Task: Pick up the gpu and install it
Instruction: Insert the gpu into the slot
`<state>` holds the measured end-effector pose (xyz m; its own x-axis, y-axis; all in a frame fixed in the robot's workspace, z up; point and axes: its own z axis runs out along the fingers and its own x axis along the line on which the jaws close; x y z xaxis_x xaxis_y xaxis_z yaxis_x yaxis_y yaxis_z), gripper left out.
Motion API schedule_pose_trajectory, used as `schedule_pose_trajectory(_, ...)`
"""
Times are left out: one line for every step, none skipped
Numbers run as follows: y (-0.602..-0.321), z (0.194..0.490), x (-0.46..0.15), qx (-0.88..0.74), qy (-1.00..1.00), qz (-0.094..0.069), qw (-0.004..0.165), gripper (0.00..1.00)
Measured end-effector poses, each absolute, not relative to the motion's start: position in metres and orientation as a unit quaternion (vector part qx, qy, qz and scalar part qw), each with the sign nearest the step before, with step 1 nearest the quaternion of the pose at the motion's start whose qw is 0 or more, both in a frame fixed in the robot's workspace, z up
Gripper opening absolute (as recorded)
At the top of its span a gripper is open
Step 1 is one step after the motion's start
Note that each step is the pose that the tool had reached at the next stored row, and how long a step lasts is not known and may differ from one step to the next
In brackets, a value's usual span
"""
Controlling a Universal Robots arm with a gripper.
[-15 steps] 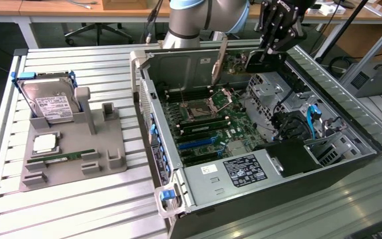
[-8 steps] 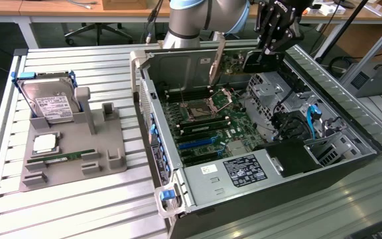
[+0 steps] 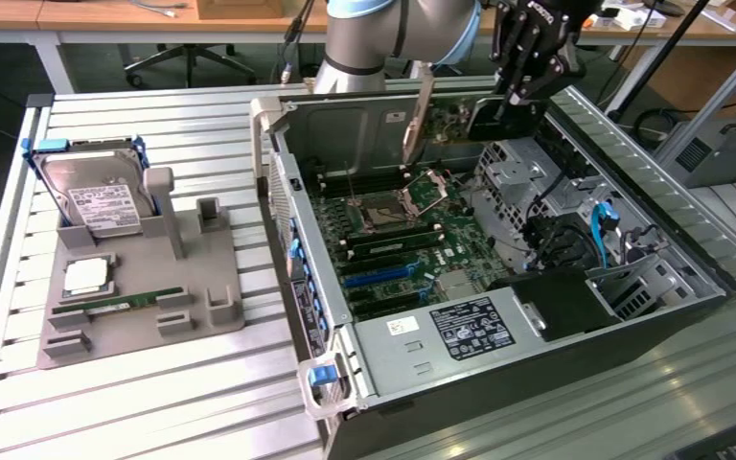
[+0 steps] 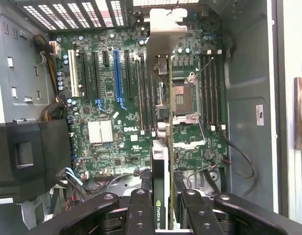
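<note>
My gripper point(image 4: 163, 210) pinches the gpu point(image 4: 160, 171) by 1 end, edge-down above the motherboard point(image 4: 107, 112). Its long axis runs parallel to the blue slot point(image 3: 375, 278), which lies toward 7 o'clock in the exterior view.

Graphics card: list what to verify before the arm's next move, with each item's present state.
1. Graphics card clamped in the gripper: ok.
2. Card held above the motherboard, not seated: ok.
3. Blue slot empty: ok.
4. Card lined up over the blue slot: not ok; it runs beside the processor socket.
5. Black cable out of the card's way: cannot tell.
6. Hard drive parked on the grey holder, outside the case: ok.
</note>
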<state>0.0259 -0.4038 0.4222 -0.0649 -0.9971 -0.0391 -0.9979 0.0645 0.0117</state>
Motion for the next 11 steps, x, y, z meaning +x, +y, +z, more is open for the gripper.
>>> schedule_pose_trajectory(-0.404, 0.422, 0.025, -0.687, 0.727, 0.018, 0.01, 0.27)
schedule_pose_trajectory(-0.404, 0.422, 0.025, -0.689, 0.725, 0.018, 0.01, 0.27)
schedule_pose_trajectory(-0.404, 0.422, 0.025, -0.689, 0.724, 0.018, 0.01, 0.27)
schedule_pose_trajectory(-0.404, 0.422, 0.024, -0.69, 0.724, 0.018, 0.01, 0.27)
schedule_pose_trajectory(-0.404, 0.422, 0.022, -0.69, 0.724, 0.018, 0.01, 0.27)
schedule_pose_trajectory(-0.404, 0.422, 0.021, -0.689, 0.724, 0.018, 0.01, 0.27)
schedule_pose_trajectory(-0.404, 0.422, 0.019, -0.69, 0.724, 0.018, 0.01, 0.27)
schedule_pose_trajectory(-0.404, 0.422, 0.017, -0.689, 0.724, 0.018, 0.01, 0.27)
schedule_pose_trajectory(-0.404, 0.421, 0.015, -0.69, 0.724, 0.018, 0.01, 0.27)
schedule_pose_trajectory(-0.404, 0.421, 0.014, -0.69, 0.724, 0.018, 0.01, 0.27)
schedule_pose_trajectory(-0.404, 0.421, 0.012, -0.689, 0.724, 0.018, 0.01, 0.27)
